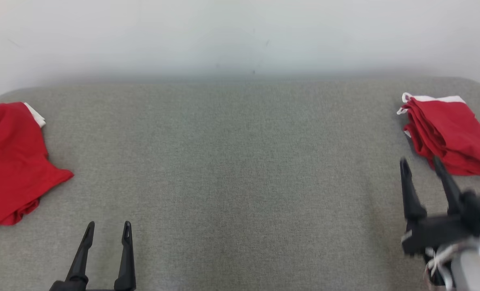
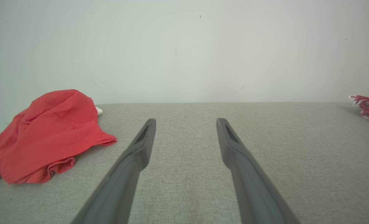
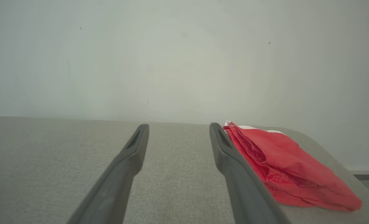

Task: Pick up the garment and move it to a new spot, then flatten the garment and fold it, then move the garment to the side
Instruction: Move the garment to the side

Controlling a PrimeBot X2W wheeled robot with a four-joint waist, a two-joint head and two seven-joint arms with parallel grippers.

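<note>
**Both claws spread and empty; red garments at opposite ends of the counter**

Left claw [image 1: 108, 225]: lower left of the head view, fingers apart, nothing between them. The crumpled red garment [image 1: 13, 161] lies at the left edge of that frame, up and to the left of this claw and apart from it. In the left wrist view the same heap sits at middle left, beside the left-hand finger, with bare grey cloth between the two.

Right claw [image 1: 420, 161]: lower right of the head view, blurred, fingers apart, gripping nothing. The folded red stack [image 1: 450, 133] lies at the right edge of the frame, just above and to the right of it. One fingertip overlaps the stack's lower left corner in the picture. In the right wrist view the right-hand finger crosses in front of the stack's near edge. Whether they touch cannot be told.

Support: the counter [image 1: 240, 182] has a grey woven cover with rounded far corners, against a pale wall [image 1: 240, 36].

Markings: a white strip shows at the top edge of the stack and a small white patch at the upper right of the crumpled garment. Both are too small to tell whether they carry any writing.
</note>
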